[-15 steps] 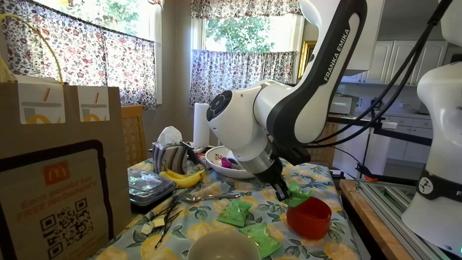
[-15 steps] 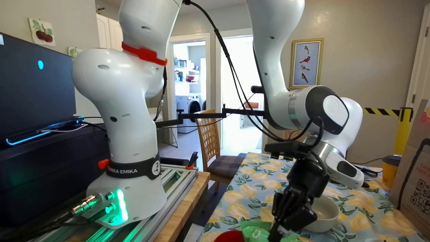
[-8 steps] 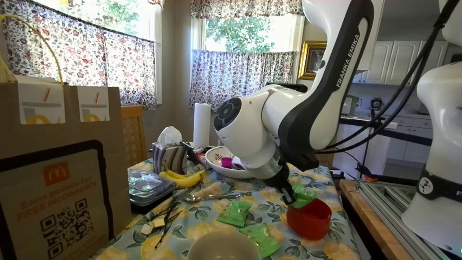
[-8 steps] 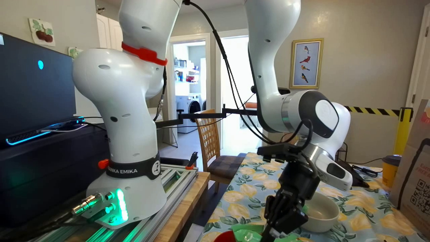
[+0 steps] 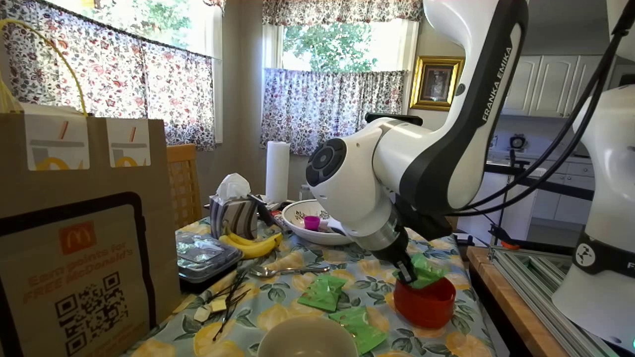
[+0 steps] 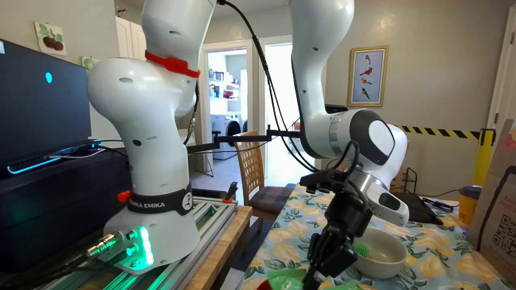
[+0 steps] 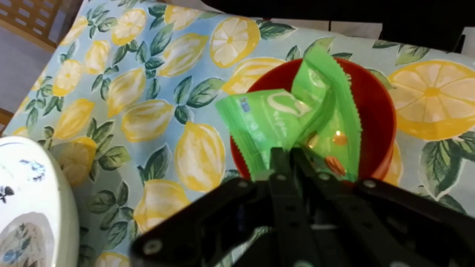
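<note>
My gripper [image 7: 286,152] is starting to open on a crumpled green snack packet [image 7: 274,118], near its middle. In the wrist view the packet lies across the mouth of a red bowl [image 7: 376,126]. In an exterior view the gripper [image 5: 408,278] tilts down at the bowl's rim, with the packet [image 5: 427,272] over the red bowl [image 5: 424,308]. In an exterior view the packet [image 6: 286,278] and the bowl [image 6: 264,285] are cut off by the lower edge. Whether the packet touches the bowl's inside is hidden.
Two more green packets [image 5: 323,292] [image 5: 361,329] lie on the lemon tablecloth. A beige bowl [image 6: 381,257] holds a green spiky ball [image 6: 361,249]. A white bowl [image 5: 292,225] holds a pink cup [image 5: 311,223]. Bananas [image 5: 255,246], a spoon [image 5: 290,271] and a paper bag [image 5: 89,238] are also there.
The gripper has shifted the packet a little further over the red bowl's mouth, moving towards the robot base. The fingers have begun to open. The spiky ball has come into view.
</note>
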